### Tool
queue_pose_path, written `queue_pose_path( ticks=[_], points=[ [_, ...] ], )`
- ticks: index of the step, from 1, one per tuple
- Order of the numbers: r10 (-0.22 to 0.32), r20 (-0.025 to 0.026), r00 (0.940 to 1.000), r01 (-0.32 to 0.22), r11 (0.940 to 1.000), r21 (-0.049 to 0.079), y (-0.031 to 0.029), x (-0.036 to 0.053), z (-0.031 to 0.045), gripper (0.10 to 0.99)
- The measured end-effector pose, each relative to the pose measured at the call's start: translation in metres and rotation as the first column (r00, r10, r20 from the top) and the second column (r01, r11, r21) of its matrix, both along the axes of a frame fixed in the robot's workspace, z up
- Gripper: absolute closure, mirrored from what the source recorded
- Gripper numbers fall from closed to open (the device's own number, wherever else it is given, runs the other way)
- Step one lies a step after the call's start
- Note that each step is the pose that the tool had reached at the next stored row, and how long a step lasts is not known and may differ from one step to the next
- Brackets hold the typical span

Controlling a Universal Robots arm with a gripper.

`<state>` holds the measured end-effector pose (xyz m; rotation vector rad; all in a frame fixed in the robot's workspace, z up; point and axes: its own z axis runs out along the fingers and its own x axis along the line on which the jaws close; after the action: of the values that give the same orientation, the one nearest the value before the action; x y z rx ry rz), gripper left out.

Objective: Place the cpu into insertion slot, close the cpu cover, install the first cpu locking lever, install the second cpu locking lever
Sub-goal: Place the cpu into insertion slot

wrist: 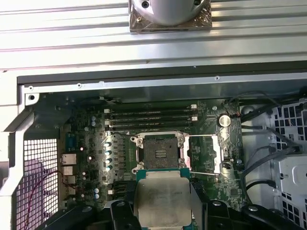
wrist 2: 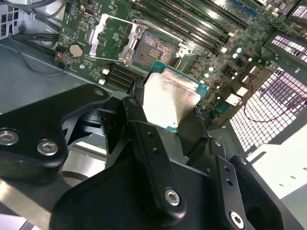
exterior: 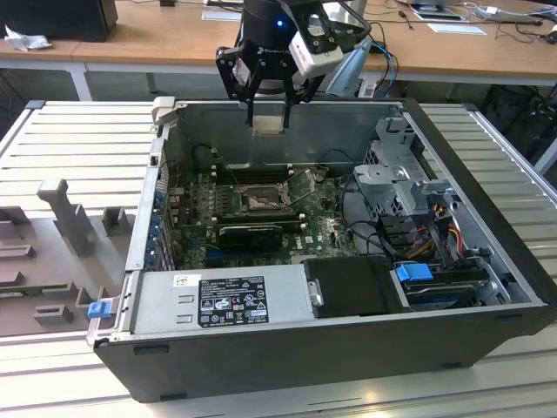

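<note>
My gripper (exterior: 266, 115) hangs over the board of the open computer case, shut on the cpu (exterior: 267, 124), a flat silvery-beige square chip. In both wrist views the cpu (wrist 2: 170, 98) (wrist: 163, 201) sits between the black fingers (wrist 2: 136, 112), held above the board and apart from it. The insertion slot (exterior: 259, 202) (wrist 2: 152, 48) (wrist: 160, 150) lies open on the green board with its dark centre bare. The cpu cover (wrist 2: 108, 38) (wrist: 204, 153), a silvery frame, is swung open beside the slot. Thin wire levers (wrist: 201, 136) stand loose along the cover.
Long black memory slots (wrist: 151, 115) run behind the socket, and a long black card (exterior: 250, 232) lies in front of it. A power supply (exterior: 231, 300) fills the front of the case. A drive cage (exterior: 400, 174) and cables (exterior: 439, 231) are at the exterior view's right.
</note>
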<state>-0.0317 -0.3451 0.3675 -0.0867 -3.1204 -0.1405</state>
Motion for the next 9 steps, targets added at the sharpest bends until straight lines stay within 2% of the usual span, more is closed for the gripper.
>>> queue_pose_path(
  ticks=[9],
  points=[
    [-0.008,0.0000,1.0000,0.008,1.0000,0.000,0.0000,0.0000,0.0000,0.557]
  ],
)
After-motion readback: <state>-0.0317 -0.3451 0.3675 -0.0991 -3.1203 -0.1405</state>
